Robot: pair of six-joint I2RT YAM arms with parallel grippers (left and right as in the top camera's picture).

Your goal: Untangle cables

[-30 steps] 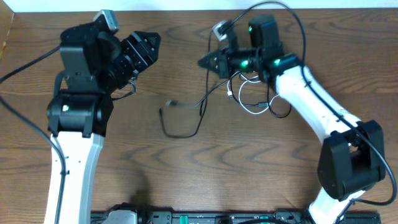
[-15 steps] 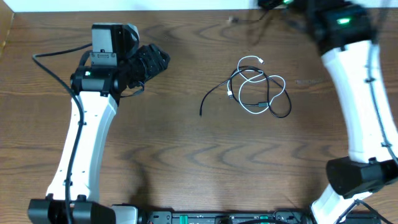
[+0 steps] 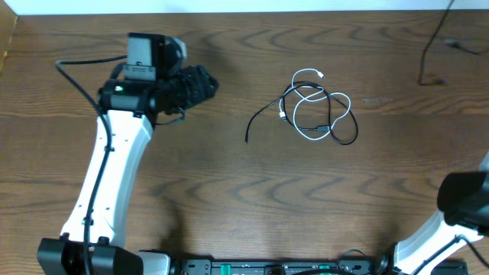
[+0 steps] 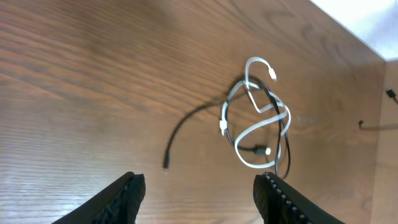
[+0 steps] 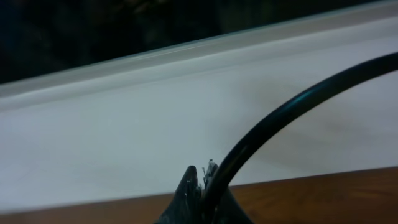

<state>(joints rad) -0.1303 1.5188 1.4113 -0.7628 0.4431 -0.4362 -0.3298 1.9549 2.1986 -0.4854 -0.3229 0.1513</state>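
The tangled cables (image 3: 317,107) lie on the table (image 3: 229,191), right of centre in the upper half. The left gripper (image 3: 210,82) is to their left; 1 loose cord (image 3: 429,47) crosses the upper right corner.

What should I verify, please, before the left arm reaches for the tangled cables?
1. Left gripper open: ok.
2. Cables separated: not ok; the white cable and black cable loop through each other.
3. Black cable's tail lies free of the knot on the table: ok.
4. Right gripper away from the bundle: ok, outside the overhead view.
5. Right gripper's hold: seems shut on another black cord; how firmly, cannot tell.
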